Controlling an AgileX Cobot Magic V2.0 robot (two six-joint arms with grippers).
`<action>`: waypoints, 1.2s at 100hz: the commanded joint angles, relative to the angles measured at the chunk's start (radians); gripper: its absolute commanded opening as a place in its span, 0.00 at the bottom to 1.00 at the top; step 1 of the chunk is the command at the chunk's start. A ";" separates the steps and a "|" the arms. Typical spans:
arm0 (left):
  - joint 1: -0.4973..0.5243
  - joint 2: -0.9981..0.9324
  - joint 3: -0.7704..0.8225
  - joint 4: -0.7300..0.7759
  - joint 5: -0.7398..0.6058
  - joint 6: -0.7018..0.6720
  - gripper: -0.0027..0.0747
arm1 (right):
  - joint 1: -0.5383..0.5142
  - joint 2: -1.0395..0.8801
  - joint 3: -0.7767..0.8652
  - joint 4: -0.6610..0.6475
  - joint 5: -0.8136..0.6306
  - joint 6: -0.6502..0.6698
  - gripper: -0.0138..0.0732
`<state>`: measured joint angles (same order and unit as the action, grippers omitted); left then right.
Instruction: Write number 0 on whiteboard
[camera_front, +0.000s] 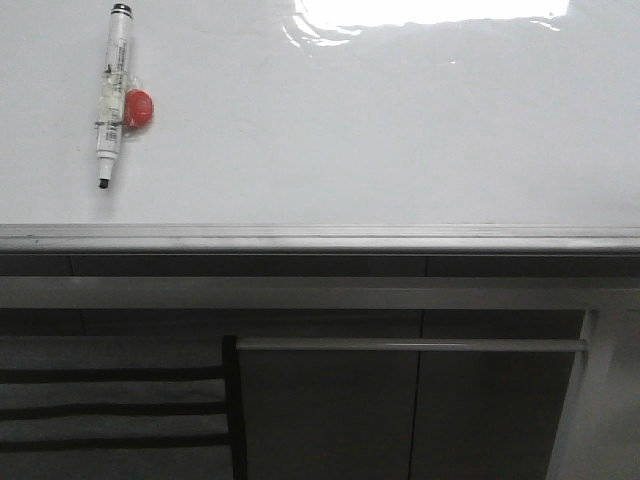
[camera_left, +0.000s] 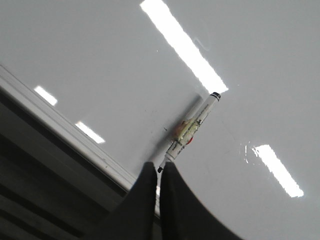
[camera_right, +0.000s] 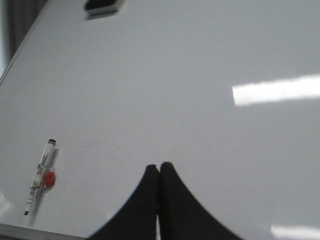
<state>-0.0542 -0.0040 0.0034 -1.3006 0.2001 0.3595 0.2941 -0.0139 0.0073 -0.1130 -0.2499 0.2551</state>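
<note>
The whiteboard is glossy white with a grey edge rail along its near side. No drawn number 0 shows on it. A white marker with a black cap end and a red blob beside it lies on the board at the far left, tip toward the rail. It also shows in the left wrist view and the right wrist view. My left gripper is shut and empty, its tips well away from the marker. My right gripper is shut and empty above bare board. Neither gripper shows in the front view.
The grey edge rail runs along the board's near side, with grey cabinet fronts below it. A dark eraser-like block lies at the board's far end in the right wrist view. A bright light reflection glares at the back.
</note>
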 joint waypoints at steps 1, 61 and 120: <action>0.004 -0.027 -0.001 -0.025 0.012 0.031 0.01 | 0.002 -0.014 -0.062 0.205 0.020 0.020 0.08; -0.119 0.672 -0.705 0.615 0.391 0.332 0.44 | 0.004 0.373 -0.535 -0.035 0.598 -0.129 0.11; -0.529 1.011 -0.867 1.529 0.068 -0.644 0.55 | 0.004 0.496 -0.533 -0.035 0.582 -0.131 0.40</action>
<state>-0.5652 1.0101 -0.8869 0.2102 0.4251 -0.1763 0.2963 0.4672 -0.4959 -0.1326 0.4036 0.1360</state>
